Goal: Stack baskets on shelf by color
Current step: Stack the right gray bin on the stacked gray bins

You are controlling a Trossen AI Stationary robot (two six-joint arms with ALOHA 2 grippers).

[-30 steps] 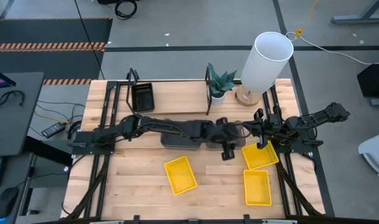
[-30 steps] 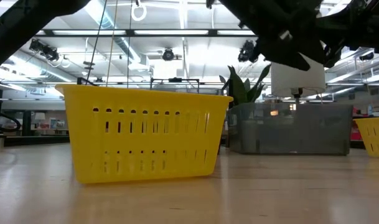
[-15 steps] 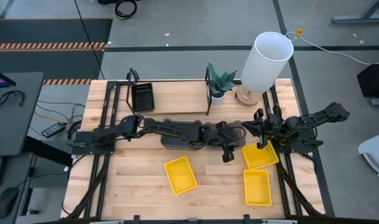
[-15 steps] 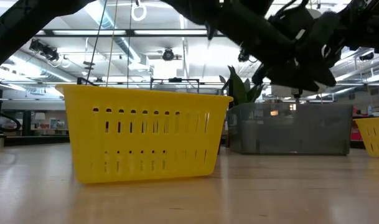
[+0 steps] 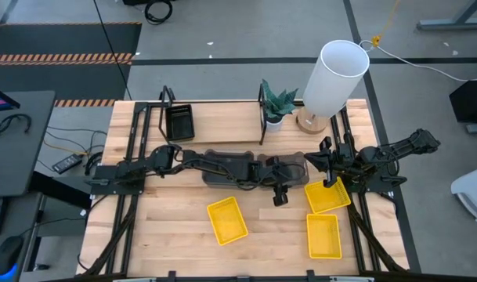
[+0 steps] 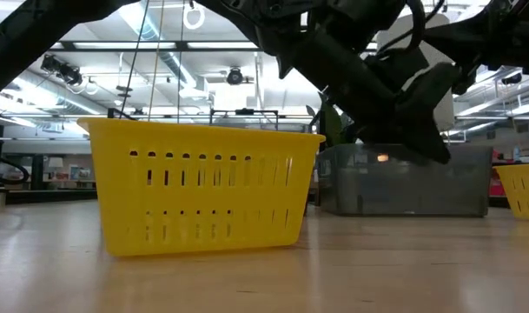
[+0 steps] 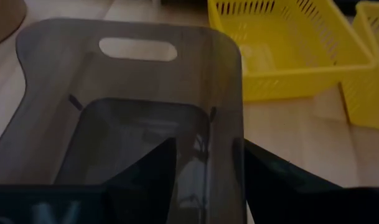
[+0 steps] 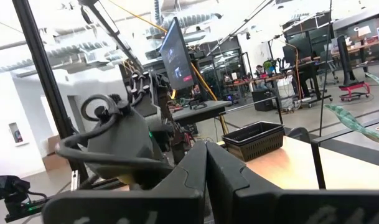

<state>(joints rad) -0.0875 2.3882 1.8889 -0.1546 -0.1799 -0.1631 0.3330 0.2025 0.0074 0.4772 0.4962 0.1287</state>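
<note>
A dark grey basket lies mid-table, with more dark grey baskets beside it under my left arm. My left gripper is open. One finger stands inside the basket's long wall and one outside; I cannot tell if they touch it. In the low view the left gripper hangs just over the grey basket. Three yellow baskets rest on the table. A black basket sits on the shelf. My right gripper is shut above a yellow basket.
A potted plant and a tall white lamp stand at the shelf's right end. The shelf's black end loops rise at the far side. Bare wood shows between the yellow baskets at the near side.
My left gripper has come down toward the dark grey basket and shifted a little toward the table's left, until its fingers stand on either side of the basket's wall. The baskets have stayed where they were.
</note>
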